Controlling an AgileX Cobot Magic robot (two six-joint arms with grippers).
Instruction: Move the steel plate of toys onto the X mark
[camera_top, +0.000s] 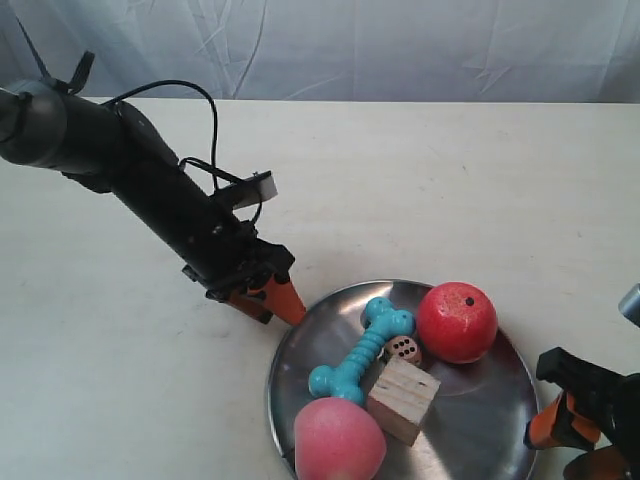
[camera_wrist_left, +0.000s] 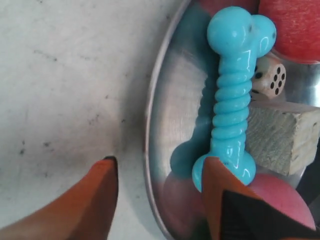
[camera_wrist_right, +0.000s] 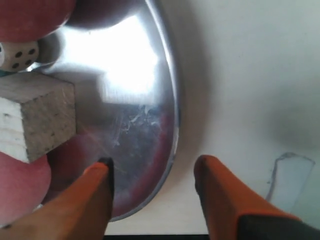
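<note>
Pale table (camera_top: 420, 170), plate (camera_top: 480, 410) parked by the exterior view's bottom edge, pink ball (camera_top: 338, 440) cropped there. Rim is straddled by the left gripper (camera_wrist_left: 160, 161) and right gripper (camera_wrist_right: 153, 161), both half open, nothing clamped. Die (camera_top: 405, 349) is partly hidden behind the cube (camera_top: 403, 398).

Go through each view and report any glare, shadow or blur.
Right wrist view: a white glare patch washes out the plate, and the right hand is out of focus. Left wrist view: the bone is sharp, the left hand blurred, a dark shadow beside the plate's rim. Exterior view: soft, even light; the pink ball is cut off by the bottom edge.
</note>
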